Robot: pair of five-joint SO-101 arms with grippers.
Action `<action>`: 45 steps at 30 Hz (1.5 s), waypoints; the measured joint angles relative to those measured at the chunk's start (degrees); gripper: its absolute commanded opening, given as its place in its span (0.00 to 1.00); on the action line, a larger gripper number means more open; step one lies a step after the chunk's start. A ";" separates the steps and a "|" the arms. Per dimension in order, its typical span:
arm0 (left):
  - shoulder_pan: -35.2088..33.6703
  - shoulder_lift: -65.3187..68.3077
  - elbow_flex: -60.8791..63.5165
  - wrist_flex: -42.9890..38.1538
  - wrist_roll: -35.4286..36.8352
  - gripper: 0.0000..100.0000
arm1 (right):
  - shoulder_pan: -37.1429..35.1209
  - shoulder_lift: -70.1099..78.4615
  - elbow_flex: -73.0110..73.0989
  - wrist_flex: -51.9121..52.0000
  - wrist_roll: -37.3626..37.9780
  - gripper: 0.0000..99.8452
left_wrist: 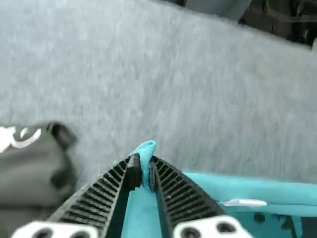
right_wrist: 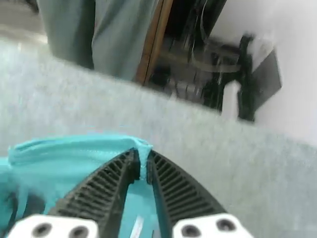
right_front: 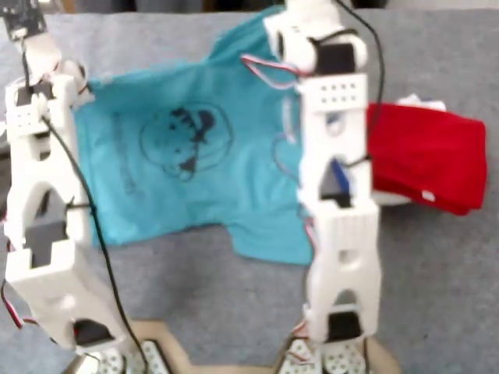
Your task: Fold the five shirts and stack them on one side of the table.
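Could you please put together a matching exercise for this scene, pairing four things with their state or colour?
Things:
1. teal shirt
2. red shirt
3. left pincer
4. table cover

States:
A. grey, lying under everything
B. shut on a teal fabric edge
C. spread out, dark print facing up
D. folded, at one side of the table

Pairs: 1-C, 2-D, 3-B, 4-A.
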 measured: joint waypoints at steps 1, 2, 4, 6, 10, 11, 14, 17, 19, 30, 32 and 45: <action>0.00 0.00 0.00 2.37 -0.79 0.03 | 0.18 0.35 -0.62 2.73 0.00 0.01; 0.00 0.00 0.00 5.01 -1.76 0.03 | 0.26 0.88 -0.88 5.54 0.00 0.01; 0.88 -0.09 1.05 9.32 -3.25 0.03 | 0.44 1.93 -1.05 10.99 0.97 0.01; 2.37 -0.09 4.48 11.16 -3.87 0.03 | 0.44 2.99 -1.23 16.09 2.73 0.01; 3.87 -0.09 13.27 11.69 -4.40 0.03 | 0.44 6.07 -0.97 23.91 5.54 0.01; 3.69 -0.09 15.30 11.43 -4.40 0.03 | 0.44 7.03 -0.18 24.44 5.71 0.01; 3.60 -0.09 20.84 10.02 -4.40 0.03 | 0.44 8.00 0.70 24.97 5.36 0.01; 3.60 -0.44 25.85 8.79 -4.48 0.03 | 0.88 7.91 1.32 25.14 4.48 0.01; 3.60 -2.20 28.48 8.70 -4.48 0.03 | 0.97 7.74 3.43 25.14 4.40 0.01; 1.32 -17.05 40.79 7.74 -7.82 0.03 | 4.66 -13.19 30.95 24.09 8.97 0.01; 0.09 -18.73 42.81 5.63 -8.44 0.03 | 6.42 -17.67 35.78 23.65 10.55 0.01; -2.02 -19.16 49.85 1.05 -11.96 0.03 | 7.30 -45.89 87.91 0.35 12.22 0.01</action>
